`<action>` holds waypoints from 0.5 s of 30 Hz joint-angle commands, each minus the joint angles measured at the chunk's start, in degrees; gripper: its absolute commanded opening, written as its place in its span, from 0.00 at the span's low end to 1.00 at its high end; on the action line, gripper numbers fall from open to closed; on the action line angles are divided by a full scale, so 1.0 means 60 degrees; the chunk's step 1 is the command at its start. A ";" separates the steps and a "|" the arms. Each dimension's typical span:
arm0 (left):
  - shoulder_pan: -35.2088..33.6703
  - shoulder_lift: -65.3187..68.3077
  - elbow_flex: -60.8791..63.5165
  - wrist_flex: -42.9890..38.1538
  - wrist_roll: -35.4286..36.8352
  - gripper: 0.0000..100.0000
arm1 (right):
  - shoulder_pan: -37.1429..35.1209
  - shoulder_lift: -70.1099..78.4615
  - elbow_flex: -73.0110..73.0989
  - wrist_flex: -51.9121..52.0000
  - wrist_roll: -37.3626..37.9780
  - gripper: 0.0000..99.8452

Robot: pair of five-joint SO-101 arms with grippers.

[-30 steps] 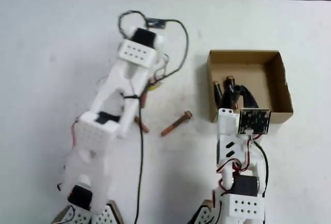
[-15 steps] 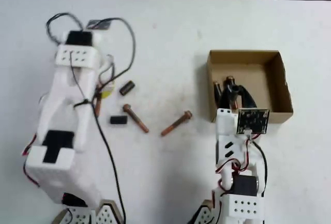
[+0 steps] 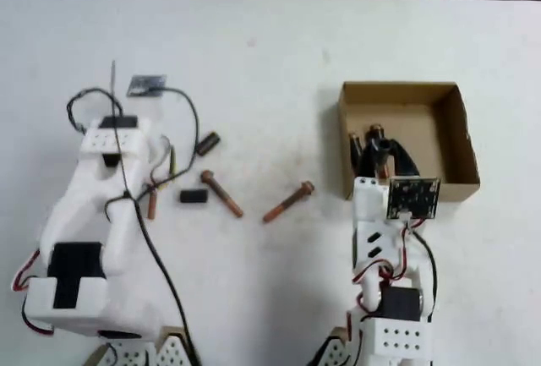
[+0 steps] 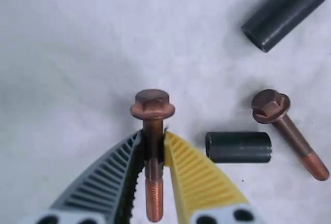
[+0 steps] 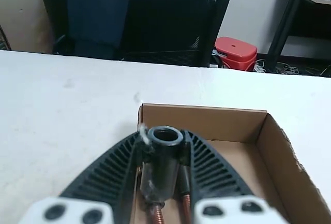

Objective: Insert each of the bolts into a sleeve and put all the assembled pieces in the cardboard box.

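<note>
My left gripper (image 4: 152,133) is shut on a copper bolt (image 4: 153,154), held by its shank with the hex head past the fingertips. It hangs over the table's left side (image 3: 161,182). On the table near it lie two black sleeves (image 4: 284,11) (image 4: 238,147) and a loose bolt (image 4: 289,131). A second loose bolt (image 3: 287,201) lies mid-table. My right gripper (image 5: 164,137) is shut on an upright black sleeve (image 5: 163,167) with a bolt's thread showing below it, at the near-left wall of the cardboard box (image 3: 448,129).
Another copper bolt (image 5: 184,203) shows inside the box beside the held sleeve. Loose cables (image 3: 182,112) trail from the left arm over the table. Bare white table (image 3: 279,62) lies behind the box.
The left arm has swung left and back toward the near edge with the bolt in its gripper, uncovering the two sleeves and a bolt. The right arm has stayed still.
</note>
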 commanded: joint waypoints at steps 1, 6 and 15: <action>-0.0066 -0.0593 0.0205 -0.0689 -0.0073 0.02 | -0.0037 -0.0110 0.0073 0.0022 -0.0059 0.02; -0.0066 -0.0579 0.0293 -0.0689 -0.0073 0.03 | -0.0037 -0.0139 0.0073 0.0022 -0.0059 0.02; -0.0022 -0.0579 0.0293 -0.0440 -0.0015 0.20 | -0.0022 -0.0139 0.0073 0.0022 -0.0059 0.02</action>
